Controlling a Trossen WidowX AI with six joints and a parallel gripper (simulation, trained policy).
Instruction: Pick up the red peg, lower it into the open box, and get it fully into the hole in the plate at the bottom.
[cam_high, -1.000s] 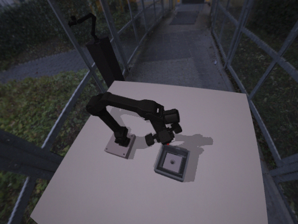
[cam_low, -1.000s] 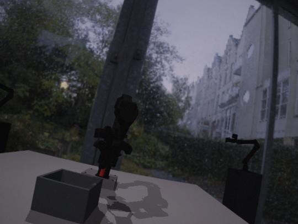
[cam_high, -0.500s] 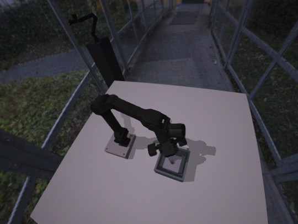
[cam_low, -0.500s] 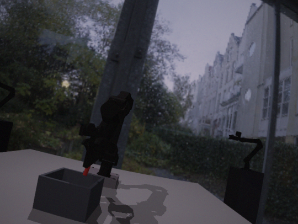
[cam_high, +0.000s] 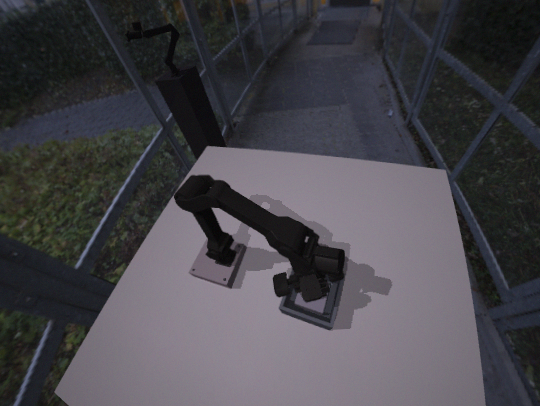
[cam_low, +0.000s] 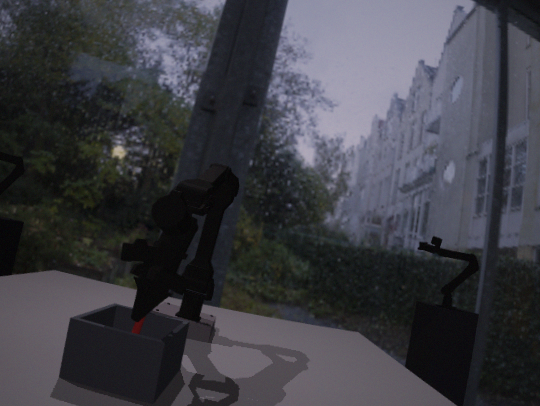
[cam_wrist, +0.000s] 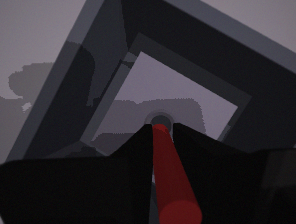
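My gripper (cam_wrist: 162, 130) (cam_low: 140, 315) is shut on the red peg (cam_wrist: 170, 170) (cam_low: 137, 326). The peg points down into the open grey box (cam_low: 107, 352) (cam_high: 325, 316) (cam_wrist: 60, 85). In the wrist view the peg's lower tip lies just at the round hole (cam_wrist: 160, 118) in the pale plate (cam_wrist: 145, 85) at the box bottom; I cannot tell whether it touches. In the exterior view the fingers dip below the box's rim and only a short red piece of peg shows. In the top view the wrist (cam_high: 310, 280) hides the box's inside.
The arm's base (cam_high: 217, 262) stands on a grey mount on the white table (cam_high: 250, 360), left of the box. A black post with a camera arm (cam_high: 187, 105) (cam_low: 442, 345) stands off the table's edge.
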